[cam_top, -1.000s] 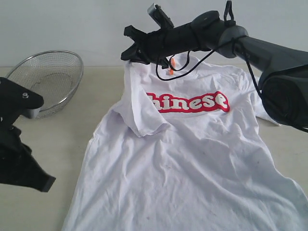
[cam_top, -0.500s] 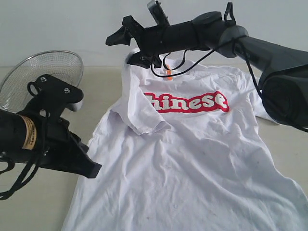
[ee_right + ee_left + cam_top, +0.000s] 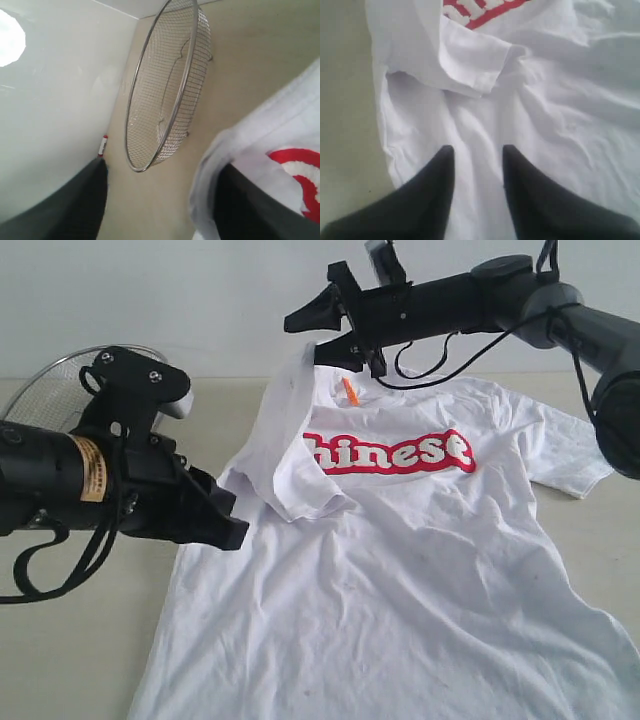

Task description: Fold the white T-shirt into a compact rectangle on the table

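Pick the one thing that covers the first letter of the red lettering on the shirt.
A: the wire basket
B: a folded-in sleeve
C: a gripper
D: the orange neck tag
B: the sleeve of the white T-shirt lies folded inward over the chest, its hem across the start of the red lettering.

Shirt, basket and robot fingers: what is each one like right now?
Shirt: spread face up on the table, wrinkled, one sleeve folded in over the chest.
Basket: tilted, empty.
Left fingers: open, above the shirt, holding nothing.
Right fingers: open, at the shirt's shoulder.
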Action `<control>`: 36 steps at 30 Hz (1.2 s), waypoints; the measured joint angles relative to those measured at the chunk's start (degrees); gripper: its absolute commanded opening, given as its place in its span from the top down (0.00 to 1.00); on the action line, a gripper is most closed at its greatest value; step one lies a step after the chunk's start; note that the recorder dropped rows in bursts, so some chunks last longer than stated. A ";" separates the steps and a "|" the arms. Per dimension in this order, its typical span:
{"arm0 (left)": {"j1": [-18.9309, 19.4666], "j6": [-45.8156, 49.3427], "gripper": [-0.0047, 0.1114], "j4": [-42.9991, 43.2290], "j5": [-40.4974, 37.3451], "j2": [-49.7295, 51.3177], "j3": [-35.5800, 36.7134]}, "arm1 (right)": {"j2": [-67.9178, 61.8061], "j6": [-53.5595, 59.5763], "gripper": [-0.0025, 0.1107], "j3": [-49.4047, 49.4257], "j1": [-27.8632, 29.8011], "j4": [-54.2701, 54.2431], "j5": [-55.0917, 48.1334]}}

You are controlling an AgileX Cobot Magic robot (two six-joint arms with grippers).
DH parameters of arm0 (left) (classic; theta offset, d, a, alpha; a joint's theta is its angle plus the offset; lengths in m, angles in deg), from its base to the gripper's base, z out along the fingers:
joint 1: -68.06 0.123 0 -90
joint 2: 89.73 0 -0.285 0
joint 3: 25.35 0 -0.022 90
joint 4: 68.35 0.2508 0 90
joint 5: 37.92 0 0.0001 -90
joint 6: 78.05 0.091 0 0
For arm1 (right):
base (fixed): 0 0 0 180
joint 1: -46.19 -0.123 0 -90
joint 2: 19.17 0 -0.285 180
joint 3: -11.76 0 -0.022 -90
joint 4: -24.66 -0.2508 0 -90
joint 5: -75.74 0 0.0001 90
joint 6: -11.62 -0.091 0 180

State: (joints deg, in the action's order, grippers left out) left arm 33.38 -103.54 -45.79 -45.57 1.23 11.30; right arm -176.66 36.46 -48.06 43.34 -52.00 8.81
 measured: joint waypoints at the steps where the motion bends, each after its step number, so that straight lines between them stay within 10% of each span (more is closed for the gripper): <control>1: 0.70 0.00 0.49 -0.28 0.92 0.62 -0.05 | 0.00 0.28 0.50 0.00 0.43 -0.78 -0.35; 12: 9.36 -0.31 0.50 -3.31 6.70 12.65 -6.85 | 0.00 2.13 0.50 0.00 1.24 -4.81 -2.34; 36: 3.73 -5.76 0.50 -3.32 15.80 32.67 -19.89 | 0.00 3.81 0.50 0.00 1.18 -3.05 -2.47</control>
State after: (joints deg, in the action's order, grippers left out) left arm 37.11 -109.31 -49.11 -29.77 33.90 -8.58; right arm -176.66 40.27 -48.06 44.52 -55.05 6.33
